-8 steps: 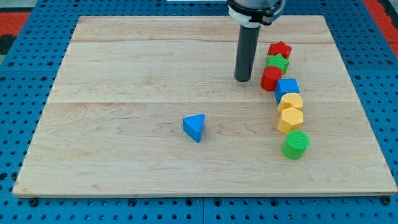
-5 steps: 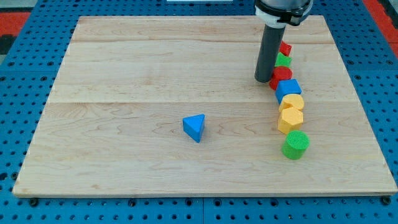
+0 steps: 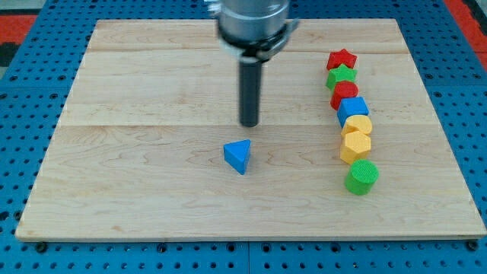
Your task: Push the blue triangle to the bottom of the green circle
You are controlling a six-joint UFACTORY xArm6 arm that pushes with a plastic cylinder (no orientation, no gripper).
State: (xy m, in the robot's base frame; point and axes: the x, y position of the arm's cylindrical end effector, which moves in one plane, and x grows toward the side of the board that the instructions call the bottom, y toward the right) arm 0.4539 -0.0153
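The blue triangle (image 3: 238,156) lies near the middle of the wooden board (image 3: 152,167). The green circle (image 3: 361,176) stands at the view's right, at the lower end of a column of blocks. My tip (image 3: 249,123) is moving low over the board just above the blue triangle, slightly to its right, with a small gap between them. The green circle is far to the right of both.
Above the green circle the column holds a yellow hexagon (image 3: 355,147), a yellow block (image 3: 356,125), a blue cube (image 3: 351,109), a red block (image 3: 343,94), a green star (image 3: 341,76) and a red star (image 3: 342,59).
My tip has moved from beside the column of blocks at the right leftward and down the view, to just above the blue triangle. The red block has moved a little to the right.
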